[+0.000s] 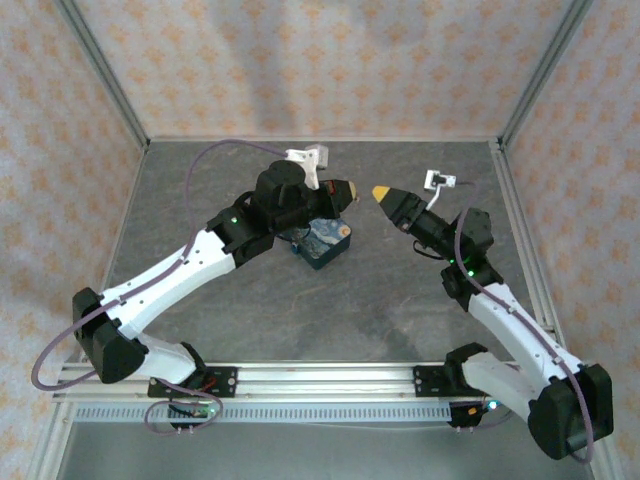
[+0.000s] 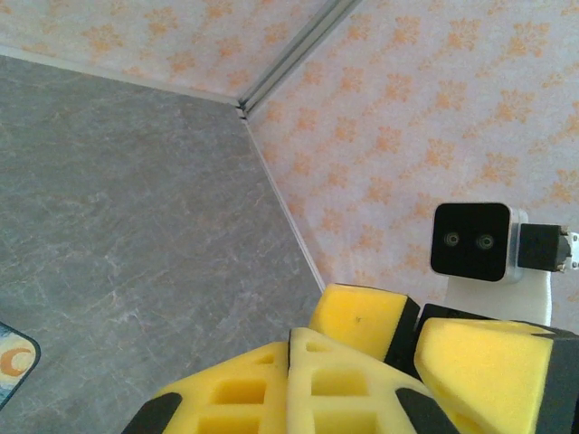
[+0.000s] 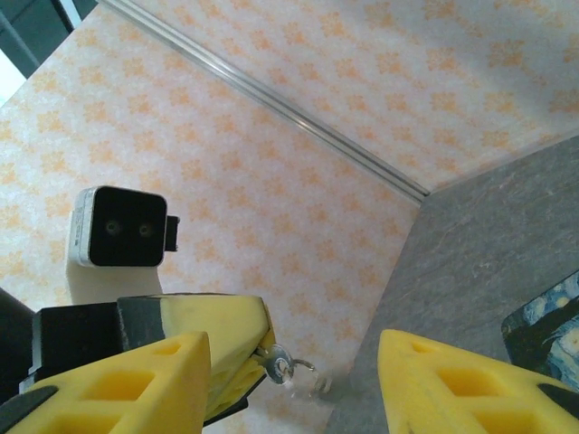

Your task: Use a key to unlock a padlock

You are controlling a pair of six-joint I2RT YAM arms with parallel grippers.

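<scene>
Two robot arms reach out over a grey stone-look table [image 1: 350, 310], and their tips face each other in the air.

The left gripper [image 1: 345, 189] points to the right. Its yellow fingers [image 2: 235, 389] are squeezed tight together. A tiny silver metal key [image 3: 276, 355] with a little ring pokes out from their tip, so the left gripper is pinching the key.

The right gripper [image 1: 384, 193] points to the left, just beside the left one but not touching it. Its two yellow fingers [image 3: 136, 380] are spread halfway apart, with nothing in them. From the right wrist camera, the key sits in the gap between those two spread fingers, closer to the one on the left of the picture.

The dark-blue box, painted with swirly blue and yellow stars, sits on the table. It is right under the left arm's wrist, and the arm hides part of it. Neither gripper touches it. The key is up in the air above the table, apart from the padlock.
</scene>
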